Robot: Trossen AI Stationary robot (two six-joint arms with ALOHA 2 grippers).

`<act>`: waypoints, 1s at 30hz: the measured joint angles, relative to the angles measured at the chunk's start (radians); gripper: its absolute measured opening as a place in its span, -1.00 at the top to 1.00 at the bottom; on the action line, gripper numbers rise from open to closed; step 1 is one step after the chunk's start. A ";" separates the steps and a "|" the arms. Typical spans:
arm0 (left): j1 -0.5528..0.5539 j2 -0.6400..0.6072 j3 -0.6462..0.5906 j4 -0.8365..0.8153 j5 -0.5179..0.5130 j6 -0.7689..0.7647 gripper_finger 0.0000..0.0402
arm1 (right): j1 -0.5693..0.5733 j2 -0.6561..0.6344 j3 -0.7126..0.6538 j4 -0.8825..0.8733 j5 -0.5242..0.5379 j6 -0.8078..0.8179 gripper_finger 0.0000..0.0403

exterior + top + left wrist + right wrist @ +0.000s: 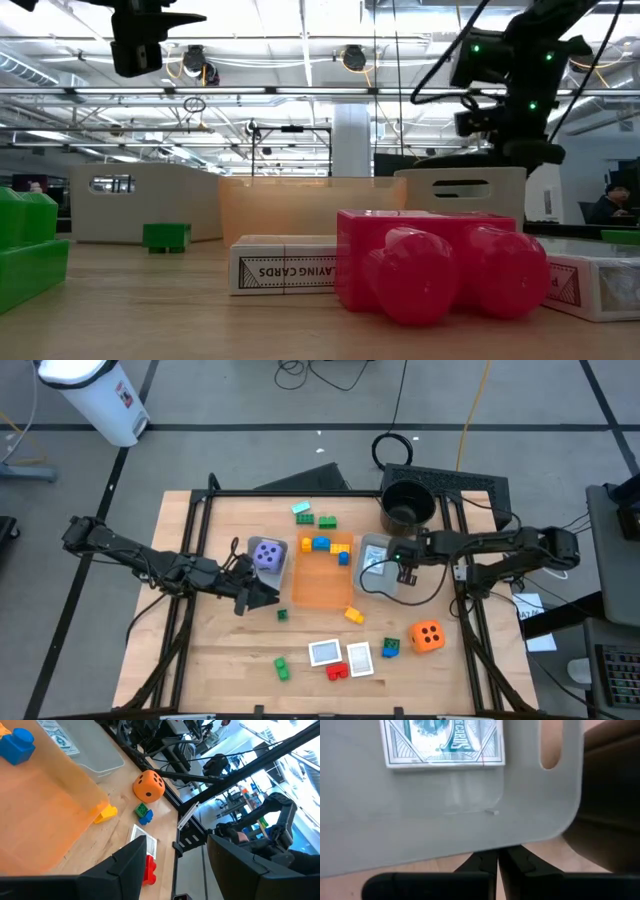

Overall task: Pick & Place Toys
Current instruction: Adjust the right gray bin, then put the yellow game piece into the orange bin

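1. The left pincer (268,592) hangs above the wooden desk (200,660) at about 9 o'clock from the translucent orange rectangular tray (322,582), its dark fingers (125,870) parted and holding nothing.
2. The right pincer (396,560) sits over the grey rectangular tray (384,586) at 3 o'clock of the orange tray, fingers clenched together and empty, just above the tray's rim.
3. A teal-backed pack of playing cards (442,742) lies flat in the grey tray.
4. The purple spotted die (267,555) rests in another grey tray at 9 o'clock of the orange tray.
5. Blue, orange and yellow plastic bricks (322,544) cluster at the orange tray's 12 o'clock end.
6. The orange spotted die (428,636) stands on the desk at 4 o'clock, with a small green-and-blue brick (390,647) just beside it.
7. Two whitish card packs (324,652) and a red plastic brick (338,670) lie at 6 o'clock.
8. The black round bucket (408,504) stands at 1 o'clock.
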 joint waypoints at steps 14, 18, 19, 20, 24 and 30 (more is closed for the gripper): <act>0.000 0.000 0.000 0.081 -0.145 0.072 -0.06 | 0.199 -0.356 0.000 0.221 -0.100 0.274 0.99; 0.000 0.000 0.000 0.087 -0.185 0.111 -0.06 | 0.318 -0.384 0.000 0.308 -0.100 0.343 1.00; 0.000 0.000 0.000 0.088 -0.190 0.118 -0.06 | 0.350 -0.379 0.000 0.334 -0.100 0.359 1.00; 0.001 0.000 0.000 0.088 -0.191 0.124 -0.06 | 0.385 -0.369 0.000 0.364 -0.099 0.373 1.00; 0.011 0.000 0.000 0.087 -0.192 0.136 -0.06 | 0.519 -0.292 0.000 0.453 -0.027 0.421 1.00; 0.025 0.000 0.000 0.088 -0.192 0.138 -0.06 | 0.659 -0.107 0.068 0.476 -0.027 0.414 1.00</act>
